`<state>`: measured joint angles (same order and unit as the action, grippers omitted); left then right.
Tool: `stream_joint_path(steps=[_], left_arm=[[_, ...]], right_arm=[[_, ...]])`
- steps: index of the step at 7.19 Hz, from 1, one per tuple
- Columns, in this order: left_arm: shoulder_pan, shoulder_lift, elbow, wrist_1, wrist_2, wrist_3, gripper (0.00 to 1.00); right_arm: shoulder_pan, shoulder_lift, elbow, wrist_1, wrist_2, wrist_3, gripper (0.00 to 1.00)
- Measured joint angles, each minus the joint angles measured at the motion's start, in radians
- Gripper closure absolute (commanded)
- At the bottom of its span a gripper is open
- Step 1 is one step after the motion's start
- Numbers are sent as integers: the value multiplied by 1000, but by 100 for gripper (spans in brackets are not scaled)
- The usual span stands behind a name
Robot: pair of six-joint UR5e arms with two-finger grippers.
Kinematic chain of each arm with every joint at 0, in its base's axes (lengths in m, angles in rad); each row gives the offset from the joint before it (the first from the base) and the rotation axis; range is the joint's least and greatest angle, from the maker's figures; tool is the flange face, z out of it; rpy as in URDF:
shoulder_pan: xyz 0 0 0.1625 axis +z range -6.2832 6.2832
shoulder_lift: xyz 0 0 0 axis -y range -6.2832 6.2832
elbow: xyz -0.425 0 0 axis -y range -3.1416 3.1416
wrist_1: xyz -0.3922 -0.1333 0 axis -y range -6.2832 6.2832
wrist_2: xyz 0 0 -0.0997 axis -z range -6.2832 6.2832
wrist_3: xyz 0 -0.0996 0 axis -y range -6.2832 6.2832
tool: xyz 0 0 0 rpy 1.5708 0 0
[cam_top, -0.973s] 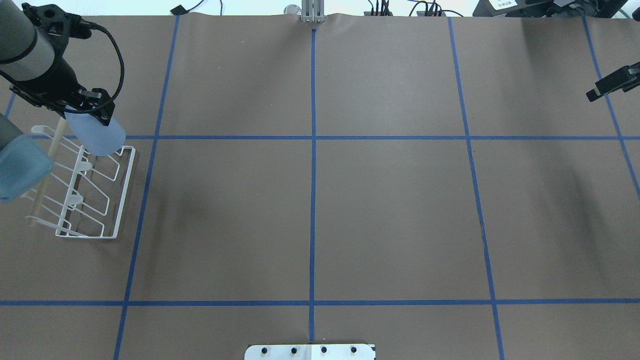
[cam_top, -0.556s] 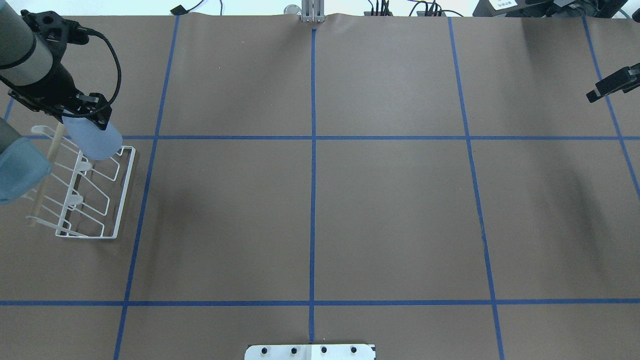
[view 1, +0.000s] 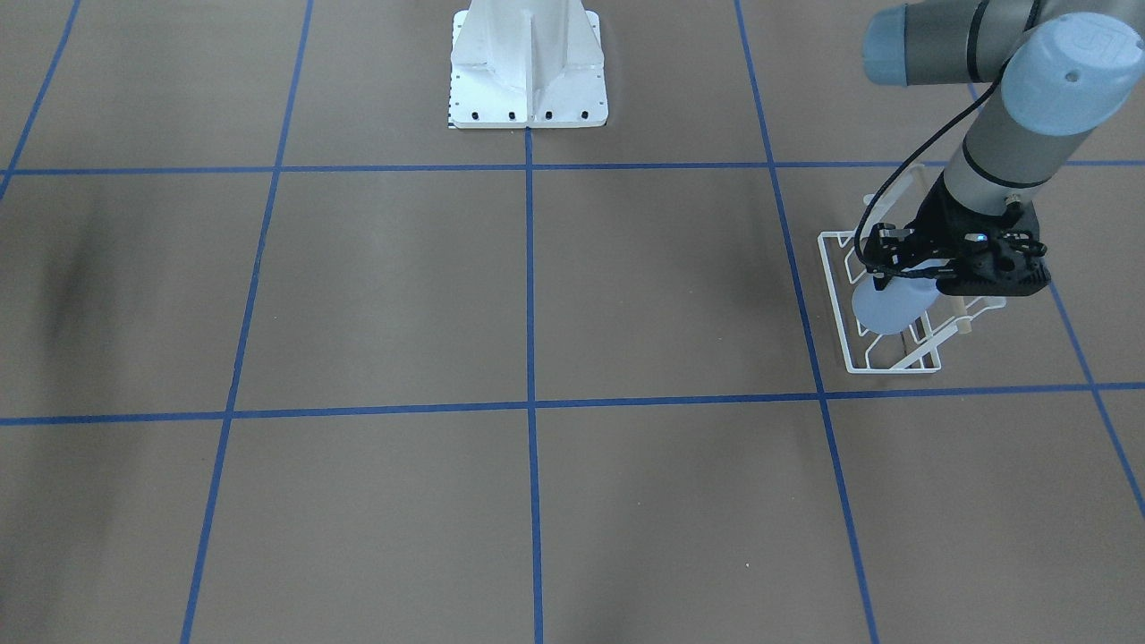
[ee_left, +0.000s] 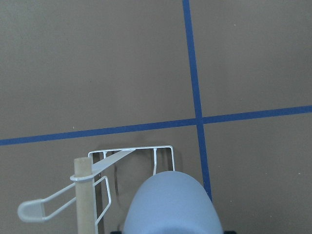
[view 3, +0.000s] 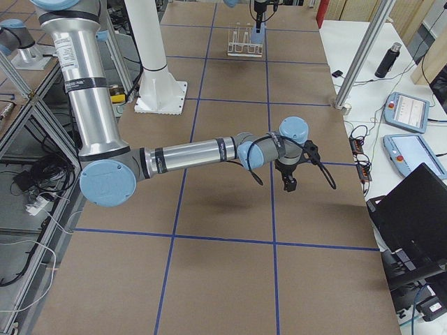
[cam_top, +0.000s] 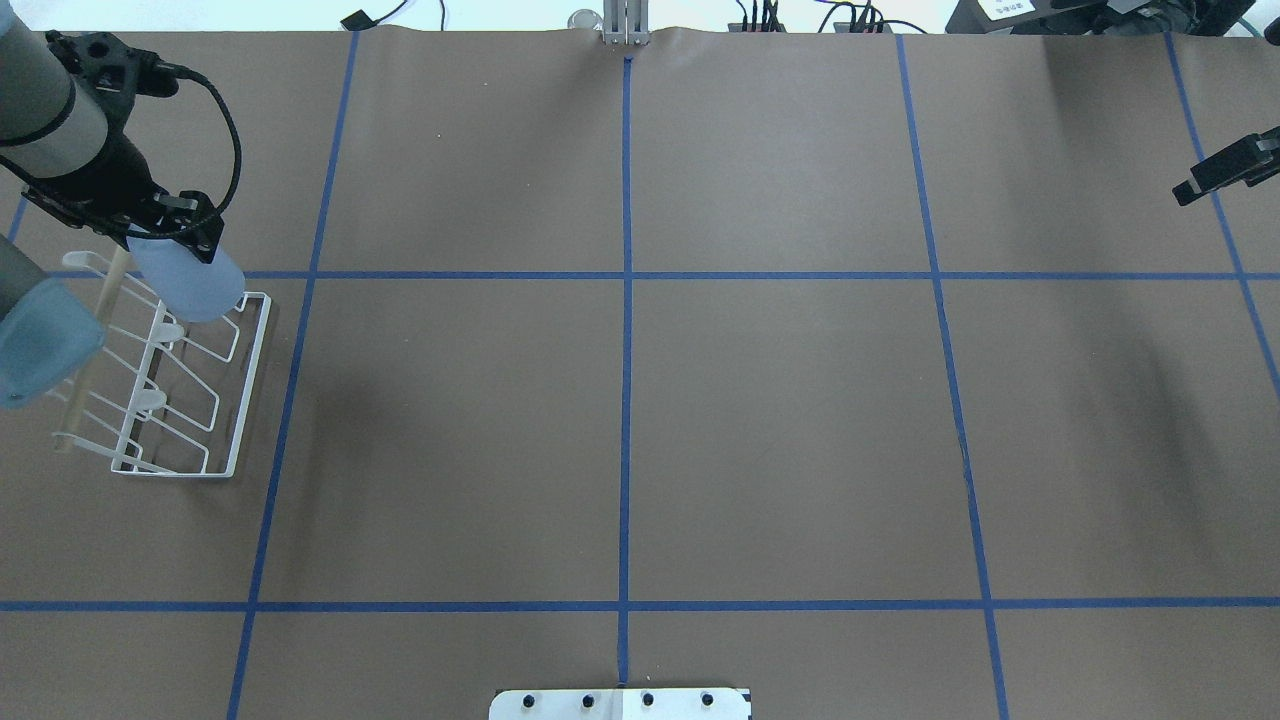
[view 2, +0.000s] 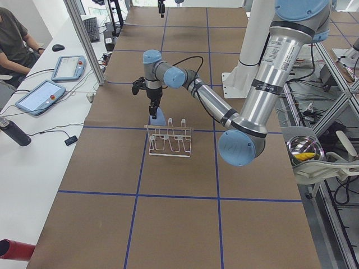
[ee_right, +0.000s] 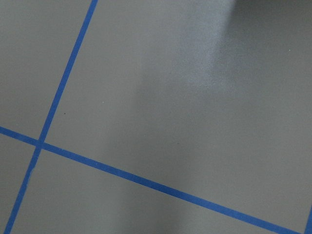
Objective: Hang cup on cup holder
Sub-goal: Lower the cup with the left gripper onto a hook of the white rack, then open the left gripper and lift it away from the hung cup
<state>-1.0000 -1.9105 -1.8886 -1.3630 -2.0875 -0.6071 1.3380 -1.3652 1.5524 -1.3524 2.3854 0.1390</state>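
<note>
My left gripper [cam_top: 168,232] is shut on the pale blue cup [cam_top: 192,284] and holds it tilted, with its wide end down over the far end of the white wire cup holder [cam_top: 180,400]. In the front view the cup [view 1: 884,309] hangs from the left gripper [view 1: 939,279] just above the cup holder's [view 1: 881,362] prongs. The left wrist view shows the cup [ee_left: 170,204] beside the wooden dowel [ee_left: 84,195]. I cannot tell whether the cup touches a prong. My right gripper [cam_top: 1192,186] is far away at the right edge, its fingers open and empty.
The white metal pedestal base [view 1: 528,72] stands at the robot's side of the table, mid-width. My left arm's blue elbow joint [cam_top: 35,340] hangs over the cup holder's left side. Brown paper with a blue tape grid [cam_top: 626,400] covers the table.
My left gripper has moved the cup slightly left and lower, closer to the cup holder's far end. The right arm has not moved.
</note>
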Motion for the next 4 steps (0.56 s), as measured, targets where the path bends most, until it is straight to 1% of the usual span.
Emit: stream_joint_path(steps=[1,2,3,4], left_arm=[[1,3,14,-19,-1,-1,100],[1,4,26,-34,-7,-2,55],[1,7,36,-45,-22,-2,2],[1,11,43,-56,-34,-1,2]], right_arm=[[-2,0,0,0,0,1,0],[-4,0,0,0,0,2,0],[-4,0,0,1,0,2,0],[-5,0,0,1,0,2,0]])
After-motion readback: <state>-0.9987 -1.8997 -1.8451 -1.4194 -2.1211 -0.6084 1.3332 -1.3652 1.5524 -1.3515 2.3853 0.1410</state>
